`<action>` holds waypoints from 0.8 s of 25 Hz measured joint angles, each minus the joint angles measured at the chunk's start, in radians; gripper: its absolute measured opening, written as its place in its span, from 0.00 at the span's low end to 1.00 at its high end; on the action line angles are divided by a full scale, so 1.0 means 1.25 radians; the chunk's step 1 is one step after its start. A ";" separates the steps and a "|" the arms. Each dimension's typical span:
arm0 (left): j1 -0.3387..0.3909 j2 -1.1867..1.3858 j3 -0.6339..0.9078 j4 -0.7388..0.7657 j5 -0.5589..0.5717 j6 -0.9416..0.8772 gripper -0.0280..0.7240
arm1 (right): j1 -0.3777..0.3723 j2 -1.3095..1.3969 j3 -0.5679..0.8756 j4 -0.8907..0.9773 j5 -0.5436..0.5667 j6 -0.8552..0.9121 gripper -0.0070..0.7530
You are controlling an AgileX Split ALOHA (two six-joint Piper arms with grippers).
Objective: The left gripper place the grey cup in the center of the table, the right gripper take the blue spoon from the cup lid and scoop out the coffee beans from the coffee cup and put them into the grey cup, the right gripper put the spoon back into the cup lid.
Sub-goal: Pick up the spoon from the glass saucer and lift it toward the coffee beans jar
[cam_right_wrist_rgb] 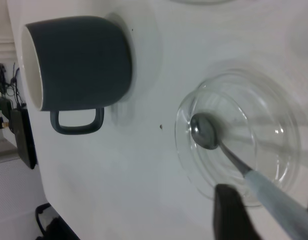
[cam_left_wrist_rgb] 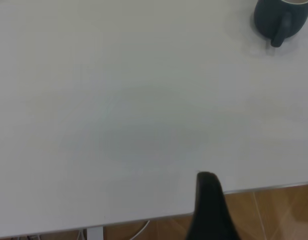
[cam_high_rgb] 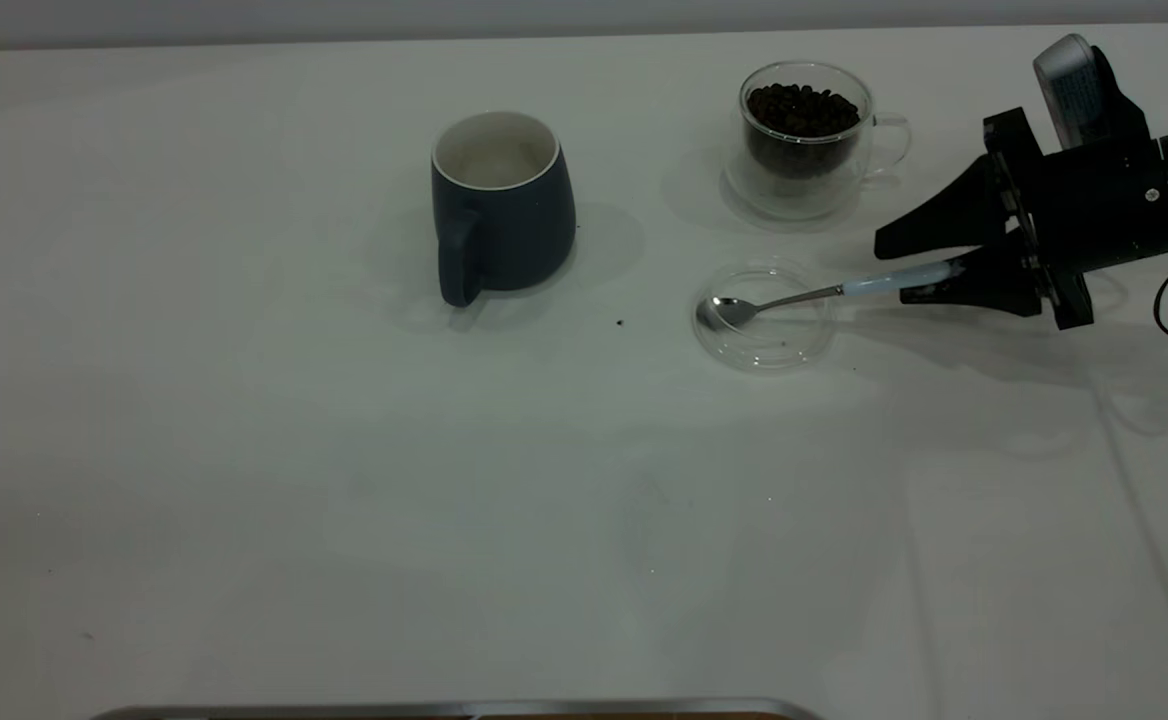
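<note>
Pale-blue-handled metal blue spoon (cam_high_rgb: pixel 824 293)

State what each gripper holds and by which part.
The right gripper touches the blue spoon at its handle end; grip unclear. The left gripper holds nothing.

Your exterior camera looks steeply down on the desk (cam_high_rgb: pixel 344 500) from above. Your left wrist camera hangs back by the desk edge, catching the mug (cam_left_wrist_rgb: pixel 284 20) far off. Your right wrist camera sits close over the lid (cam_right_wrist_rgb: pixel 244 135), sharing mug and lid with the exterior view.
</note>
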 joint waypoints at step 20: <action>0.000 0.000 0.000 0.000 0.000 0.002 0.82 | -0.020 -0.119 -0.001 -0.124 0.038 -0.054 0.15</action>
